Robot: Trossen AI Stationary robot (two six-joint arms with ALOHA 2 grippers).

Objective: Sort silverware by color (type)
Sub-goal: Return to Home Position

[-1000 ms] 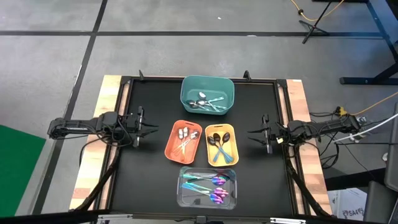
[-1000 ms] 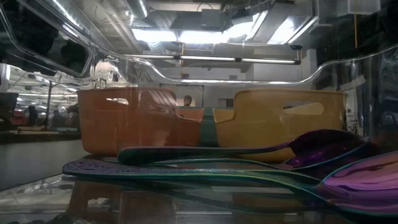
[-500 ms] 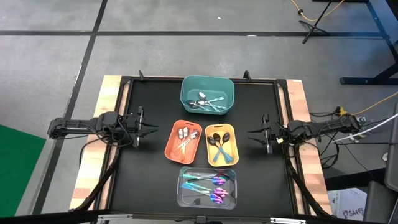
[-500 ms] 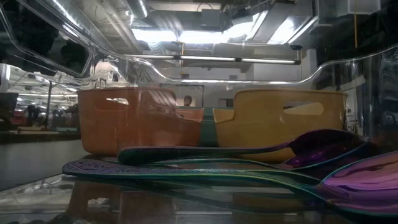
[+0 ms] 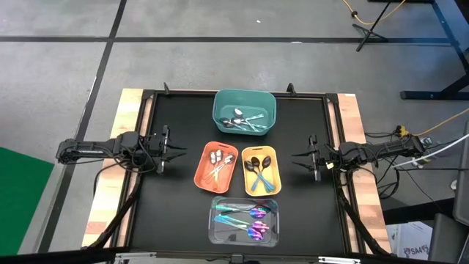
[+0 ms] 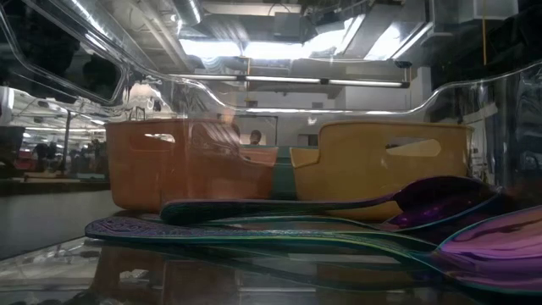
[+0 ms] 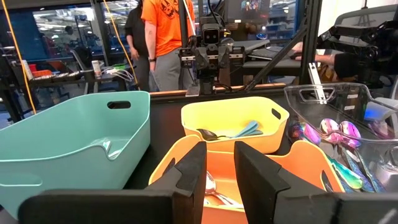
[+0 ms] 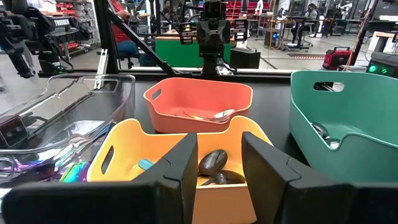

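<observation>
The silverware lies sorted in four bins in the middle of the black table. Plain silver pieces [image 5: 242, 122] are in the teal bin [image 5: 244, 98]. Silver spoons [image 5: 218, 165] are in the orange bin [image 5: 201, 176]. Black-headed spoons [image 5: 260, 167] are in the yellow bin [image 5: 276, 180]. Iridescent spoons [image 5: 245, 218] [image 6: 339, 207] are in the clear bin [image 5: 217, 231]. My left gripper [image 5: 178, 152] [image 7: 219, 152] hovers open left of the orange bin. My right gripper [image 5: 295, 156] [image 8: 219, 146] hovers open right of the yellow bin. Both point level at the bins and hold nothing.
Bare black table surface lies to the left and right of the bins, under both arms. Wooden rails [image 5: 113, 183] border the table's sides. People stand in the room beyond the table in the left wrist view [image 7: 165, 31].
</observation>
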